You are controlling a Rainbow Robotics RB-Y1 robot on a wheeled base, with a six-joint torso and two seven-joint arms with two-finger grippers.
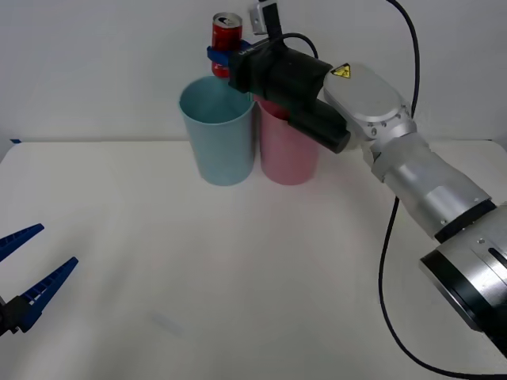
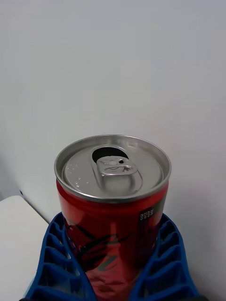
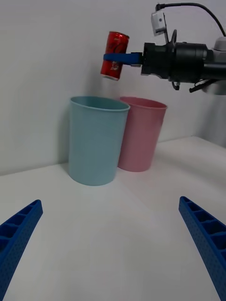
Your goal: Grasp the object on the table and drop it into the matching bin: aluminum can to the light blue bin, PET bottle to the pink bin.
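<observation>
The right gripper's [image 1: 222, 55] blue ribbed fingers [image 2: 56, 256] clamp the lower body of the aluminum can [image 1: 226, 32] from both sides, holding it upright in the air above the light blue bin [image 1: 216, 134], near that bin's rear rim. The pink bin [image 1: 287, 150] stands just beside the blue one, touching or nearly so. A release here looks likely to land right, but the can hangs close to the rim, so it could clip the edge and bounce out onto the table [image 1: 238, 277] or toward the pink bin. The left gripper [image 1: 28, 273] waits low over the table, fingers spread wide.
</observation>
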